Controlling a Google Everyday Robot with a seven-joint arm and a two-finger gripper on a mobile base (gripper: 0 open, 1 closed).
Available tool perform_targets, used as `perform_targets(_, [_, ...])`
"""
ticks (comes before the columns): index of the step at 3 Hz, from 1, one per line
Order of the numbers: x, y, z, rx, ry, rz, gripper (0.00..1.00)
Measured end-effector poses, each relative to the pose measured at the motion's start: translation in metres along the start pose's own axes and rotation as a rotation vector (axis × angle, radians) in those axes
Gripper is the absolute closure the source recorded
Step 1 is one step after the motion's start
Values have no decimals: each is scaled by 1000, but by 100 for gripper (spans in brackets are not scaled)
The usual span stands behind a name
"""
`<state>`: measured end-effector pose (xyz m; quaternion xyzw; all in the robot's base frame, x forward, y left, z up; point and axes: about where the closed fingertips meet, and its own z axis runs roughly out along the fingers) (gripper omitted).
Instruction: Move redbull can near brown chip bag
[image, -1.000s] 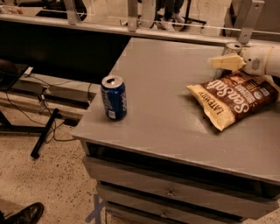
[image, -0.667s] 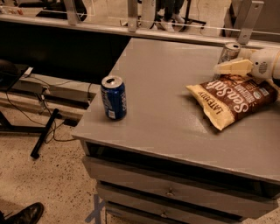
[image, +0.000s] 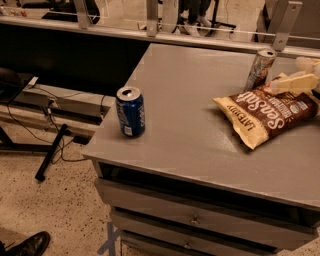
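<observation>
Standing upright on the grey table (image: 190, 145), the redbull can (image: 261, 69) sits at about 12 o'clock from the brown chip bag (image: 270, 112), just beside its far edge. The cream-coloured hand (image: 291, 81) hovers at 3 o'clock from the can, above the bag's upper right corner and apart from the can; it is open, but whether wide or narrow I cannot tell. A blue soda can (image: 130, 111) stands at 9 o'clock, well apart from the bag.

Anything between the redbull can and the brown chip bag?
Nothing visible. The redbull can stands upright at the far edge of the brown chip bag, the gripper just right of it above the bag. The blue can sits far left.
</observation>
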<state>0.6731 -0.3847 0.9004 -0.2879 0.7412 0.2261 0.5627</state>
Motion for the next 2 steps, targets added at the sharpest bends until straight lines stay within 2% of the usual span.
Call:
perform_targets(1, [-27, -16, -57, 49, -33, -71, 0])
perform_targets(2, [-29, -17, -57, 51, -36, -73, 0])
